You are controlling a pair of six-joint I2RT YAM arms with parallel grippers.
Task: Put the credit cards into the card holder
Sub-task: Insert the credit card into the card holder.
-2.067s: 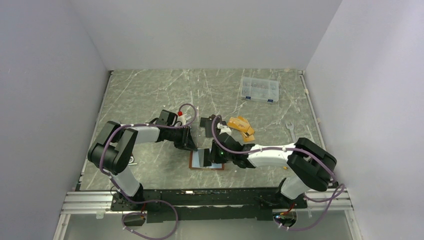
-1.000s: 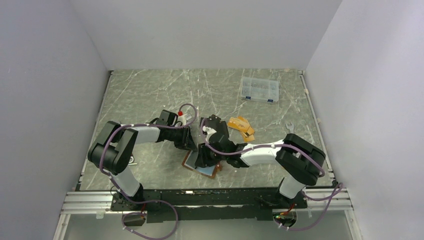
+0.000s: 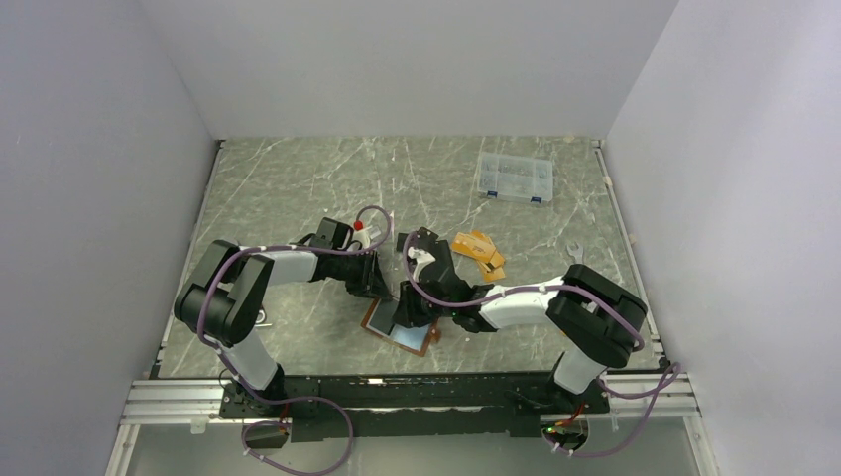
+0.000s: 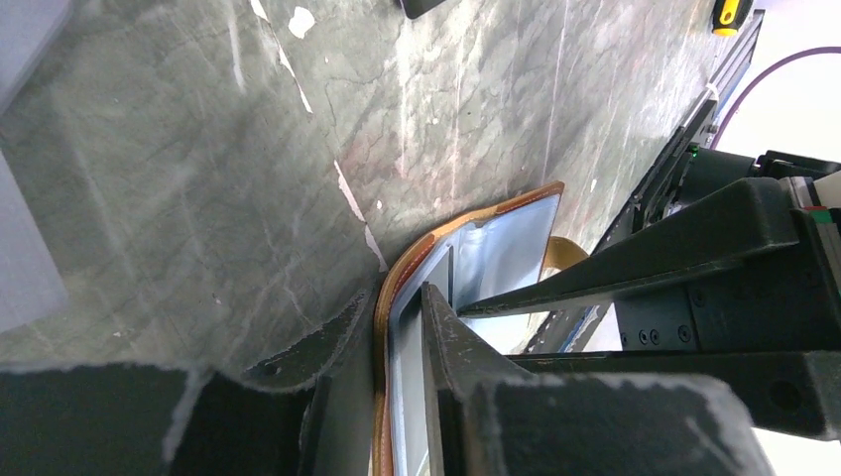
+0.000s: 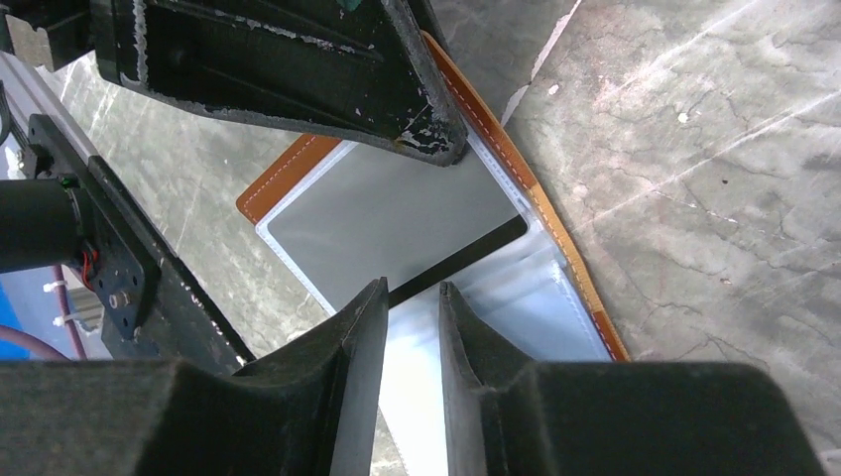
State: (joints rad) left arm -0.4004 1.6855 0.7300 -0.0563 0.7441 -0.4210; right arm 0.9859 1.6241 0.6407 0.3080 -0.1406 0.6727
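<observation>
The tan-brown card holder (image 3: pixel 419 340) lies open near the table's front middle, its clear inner pockets facing up. My left gripper (image 3: pixel 382 286) is shut on the holder's far edge; the left wrist view shows the brown rim (image 4: pixel 474 214) and clear sleeve between my fingers (image 4: pixel 397 297). My right gripper (image 3: pixel 407 309) hovers over the open holder with a narrow gap between its jaws (image 5: pixel 409 293) and nothing visibly in it. A silver-grey card (image 5: pixel 397 223) with a black strip sits in the holder (image 5: pixel 288 171). Orange-gold cards (image 3: pixel 479 250) lie loose behind the right arm. The black cards are hidden.
A clear compartment box (image 3: pixel 514 178) stands at the back right. A wrench (image 3: pixel 575 253) lies right of the orange cards. A yellow-handled tool (image 4: pixel 727 14) shows near the front rail in the left wrist view. The two arms crowd together over the holder.
</observation>
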